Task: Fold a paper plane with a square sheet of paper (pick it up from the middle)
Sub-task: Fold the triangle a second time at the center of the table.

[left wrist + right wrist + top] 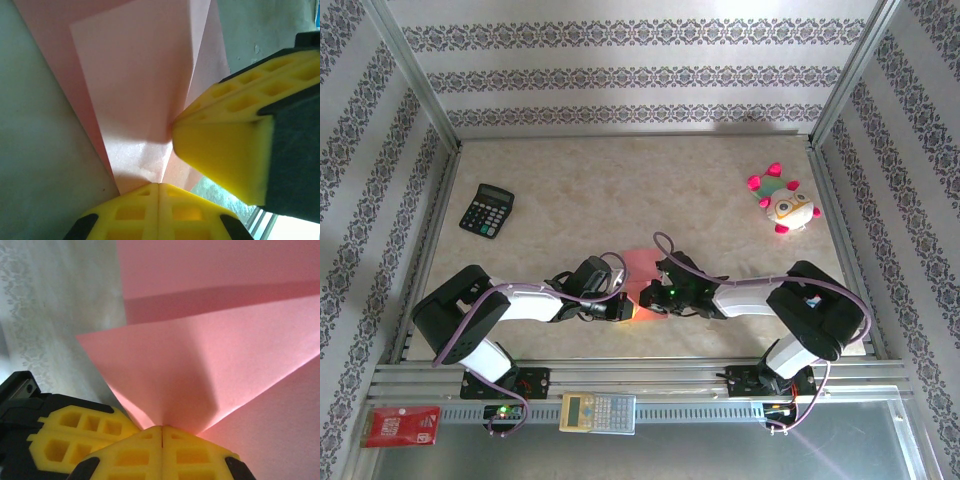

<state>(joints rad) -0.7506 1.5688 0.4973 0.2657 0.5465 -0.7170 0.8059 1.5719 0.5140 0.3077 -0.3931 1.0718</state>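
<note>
Square sheet of paper (642, 266), partly folded into layers, at the near middle of the table (620, 190), mostly hidden beneath both wrists from above, edges cut off in the wrist views, left gripper (158, 189) closed tight on its crease, right gripper (162, 431) pinching it just beside.

The beige marbled table (620, 180) carries a black calculator (486, 210) back-left of the pink paper (640, 266) near its front edge, and a plush toy (783, 205) back-right of that paper.
</note>
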